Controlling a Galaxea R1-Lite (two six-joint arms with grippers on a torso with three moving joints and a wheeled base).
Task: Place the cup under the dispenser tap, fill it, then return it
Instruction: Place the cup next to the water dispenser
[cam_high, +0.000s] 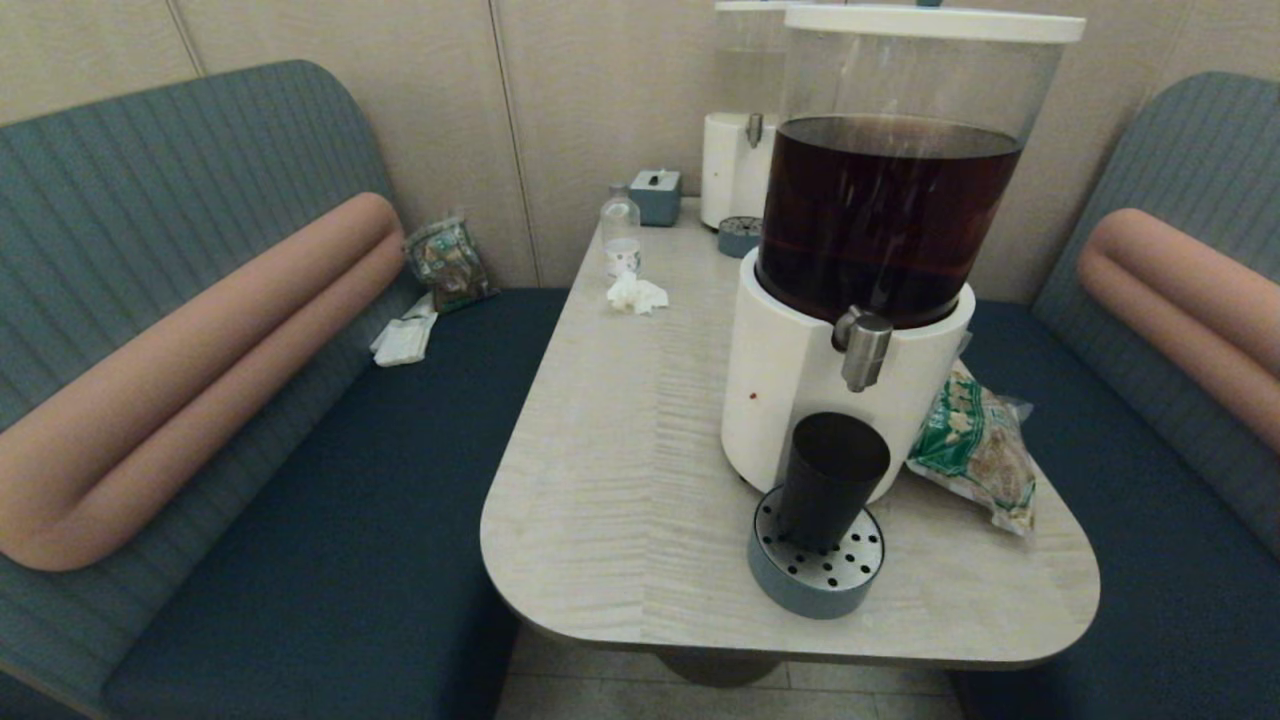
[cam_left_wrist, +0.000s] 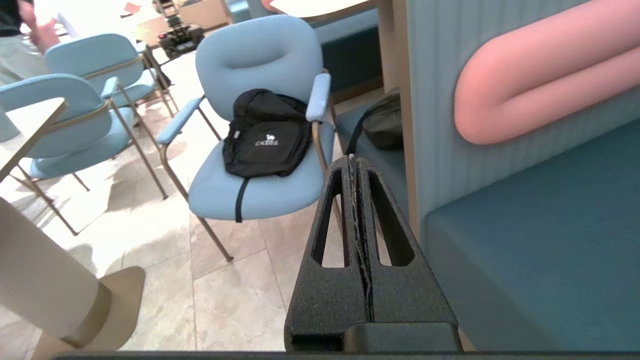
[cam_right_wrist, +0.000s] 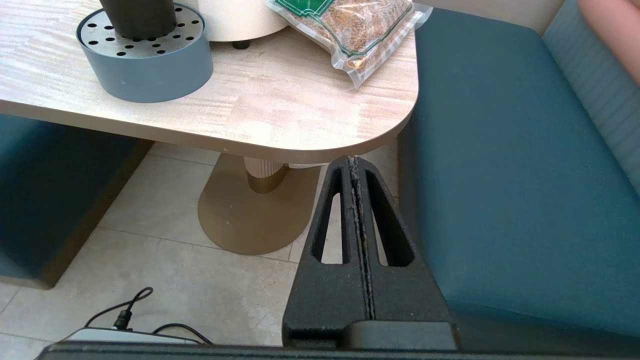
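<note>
Table (cam_high: 600, 480): pale wood-grain top, rounded corners, set btwn two teal benches; my arms were out of the head view altogether. Dispenser (cam_high: 790, 400): big white base, clear tank of dark brown liquid, standing toward the table's near right. Snack bag (cam_high: 975, 450): green-printed, lying just beside the base on its right. Drip tray (cam_high: 815, 575): round grey-blue w/ perforated steel top, touching the foot of the base. The cup (cam_high: 832, 480): matte black tumbler, upright on the tray, directly below the dispenser tap (cam_high: 863, 350), a gap btwn rim and spout. Step, as I judged it: cup was placed, fill not begun; no stream showed at the spout. Next move called for one of my grippers to rise to the tap and work it w/o knocking the cup. My left gripper (cam_left_wrist: 356, 162): fingers pressed together, holding nothing, moving low off the table's side, facing chairs and floor. My right gripper (cam_right_wrist: 354, 162): fingers likewise together and empty, parked below the table's near edge by the right bench. Hidden/unclear: cup interior too dark to read any level; tap's lever or button not made out; cup's top cut off in right wrist view.
</note>
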